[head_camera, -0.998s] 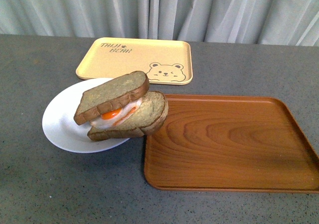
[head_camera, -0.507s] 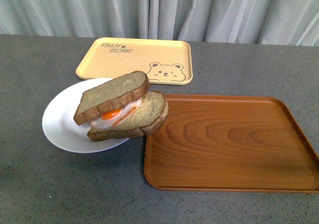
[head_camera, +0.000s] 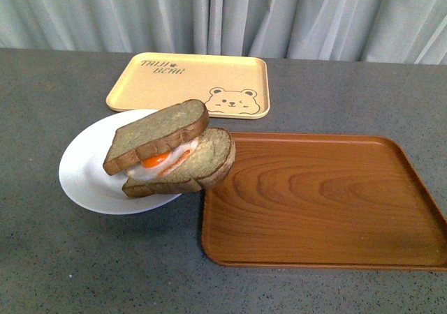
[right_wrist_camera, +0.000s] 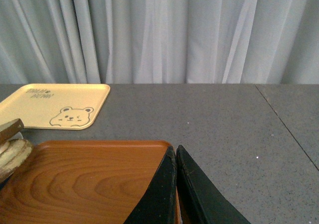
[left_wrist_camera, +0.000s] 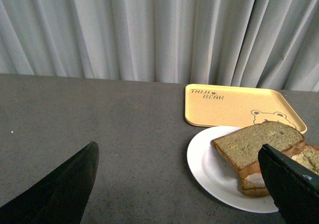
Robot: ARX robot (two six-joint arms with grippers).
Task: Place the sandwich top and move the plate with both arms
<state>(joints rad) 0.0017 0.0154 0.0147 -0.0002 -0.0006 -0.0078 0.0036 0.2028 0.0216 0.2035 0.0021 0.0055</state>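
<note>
- We see the bread top [head_camera: 157, 134] tilted atop the egg [head_camera: 157, 160], on the plate [head_camera: 84, 171], on the left of the desk [head_camera: 70, 258].
- The brown tray [head_camera: 328, 202] sits just to its right, with the yellow tray [head_camera: 188, 80] farther back.
- Our left end effector [left_wrist_camera: 178, 152] is spread wide and empty; our right end effector [right_wrist_camera: 176, 149] is closed and empty.

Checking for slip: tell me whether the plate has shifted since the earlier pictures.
No. The plate lies unchanged beside the left edge of the brown tray.

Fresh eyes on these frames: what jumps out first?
The sandwich: the sandwich top sits askew on the egg slice at the right edge of the plate, overhanging the rim of the brown tray. A yellow bear tray lies behind them. The left gripper is open, the right gripper shut, both empty.
</note>
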